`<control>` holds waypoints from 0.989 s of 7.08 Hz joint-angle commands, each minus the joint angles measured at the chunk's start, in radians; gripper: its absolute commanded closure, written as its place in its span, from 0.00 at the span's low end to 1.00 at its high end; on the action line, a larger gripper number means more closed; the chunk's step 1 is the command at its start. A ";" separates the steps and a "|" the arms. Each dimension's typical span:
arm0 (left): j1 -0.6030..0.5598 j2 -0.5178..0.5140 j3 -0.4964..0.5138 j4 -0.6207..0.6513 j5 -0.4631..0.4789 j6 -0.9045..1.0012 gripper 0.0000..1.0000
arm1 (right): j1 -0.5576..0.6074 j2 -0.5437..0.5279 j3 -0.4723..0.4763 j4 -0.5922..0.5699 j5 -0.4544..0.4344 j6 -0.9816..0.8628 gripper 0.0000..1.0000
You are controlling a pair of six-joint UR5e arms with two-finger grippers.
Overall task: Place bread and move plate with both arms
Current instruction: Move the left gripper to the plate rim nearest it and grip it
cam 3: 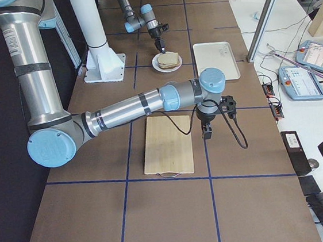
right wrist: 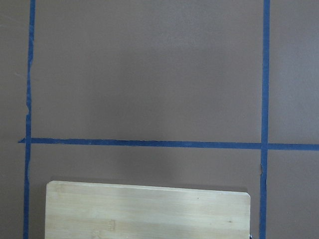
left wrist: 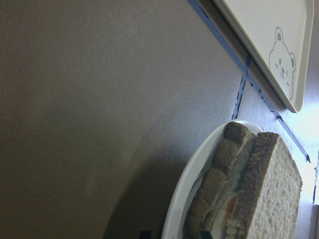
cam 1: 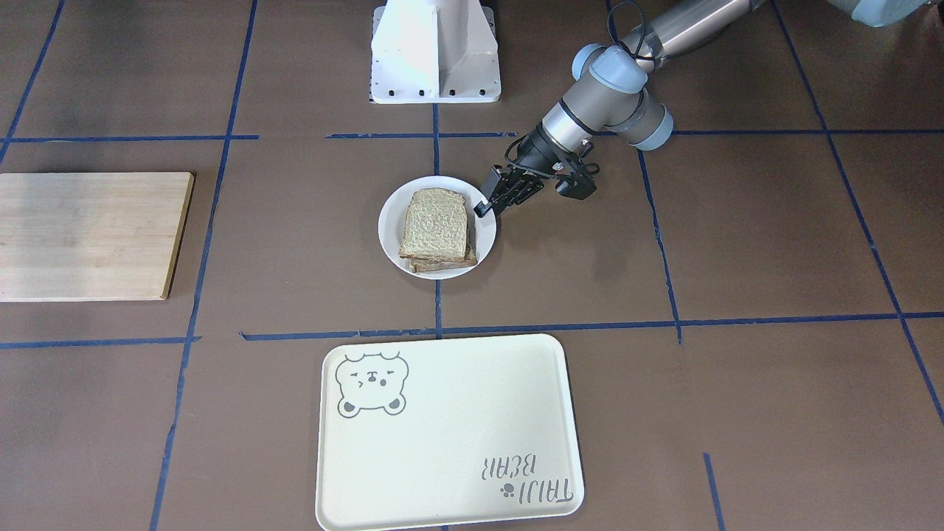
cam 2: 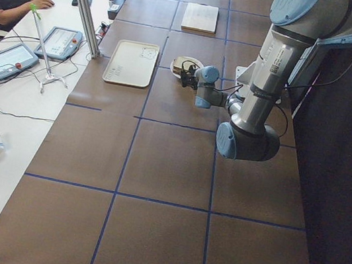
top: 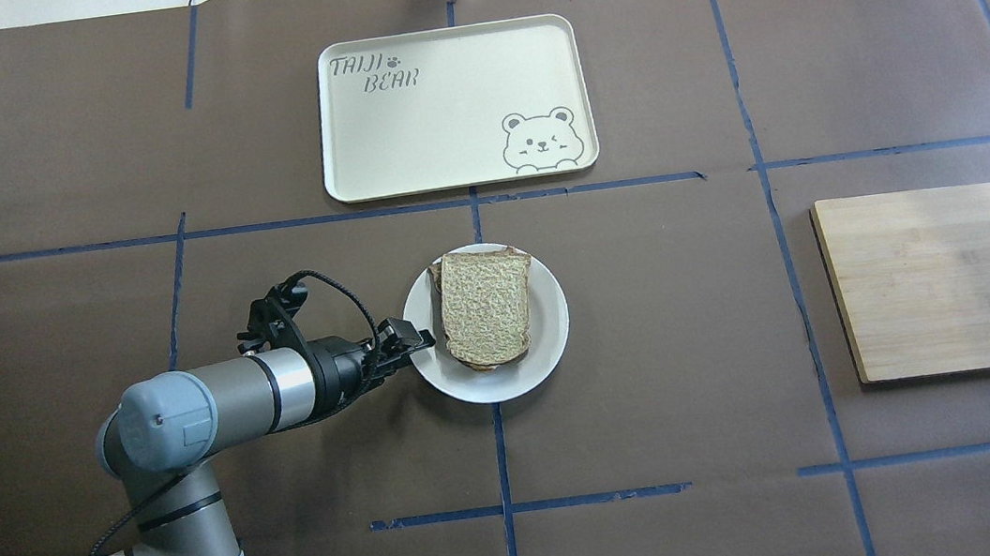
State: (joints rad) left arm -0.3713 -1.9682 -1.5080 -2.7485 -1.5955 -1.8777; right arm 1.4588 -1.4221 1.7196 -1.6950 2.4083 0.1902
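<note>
The plain pale-brown bread [cam 1: 435,225] lies on top of a stacked sandwich on the small white plate [cam 1: 391,221] at the table's middle. It also shows in the overhead view [top: 484,303] on the plate [top: 548,328]. My left gripper [cam 1: 483,210] [top: 423,337] is low at the plate's rim on the robot's left side, and its fingers are part open at that rim. The left wrist view shows the plate rim [left wrist: 184,199] and the bread [left wrist: 279,199] close up. My right gripper [cam 3: 207,132] hangs over the wooden board's far edge; I cannot tell whether it is open.
A cream bear-print tray [top: 445,105] lies beyond the plate, on the operators' side. A wooden cutting board [top: 958,278] lies on the robot's right. The white pedestal base [cam 1: 435,51] stands behind the plate. Blue tape lines cross the brown table.
</note>
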 commanded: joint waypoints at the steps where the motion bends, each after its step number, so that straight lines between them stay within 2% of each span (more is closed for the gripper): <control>1: 0.005 -0.003 0.009 0.003 0.000 0.000 0.58 | 0.000 0.000 0.000 0.000 0.000 0.000 0.00; 4: 0.005 -0.037 0.045 0.003 0.002 0.000 0.58 | 0.000 -0.001 0.000 0.000 0.002 0.000 0.00; 5: 0.005 -0.037 0.045 0.003 0.002 0.000 0.61 | 0.000 -0.001 0.000 -0.002 0.002 0.000 0.00; 6: 0.005 -0.038 0.046 0.003 0.002 0.002 0.82 | 0.002 -0.004 0.000 -0.002 0.003 0.000 0.00; 7: 0.005 -0.037 0.043 0.001 0.000 0.000 0.96 | 0.000 -0.009 0.000 -0.002 0.006 0.000 0.00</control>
State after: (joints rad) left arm -0.3666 -2.0056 -1.4641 -2.7470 -1.5940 -1.8769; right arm 1.4593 -1.4268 1.7196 -1.6964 2.4117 0.1902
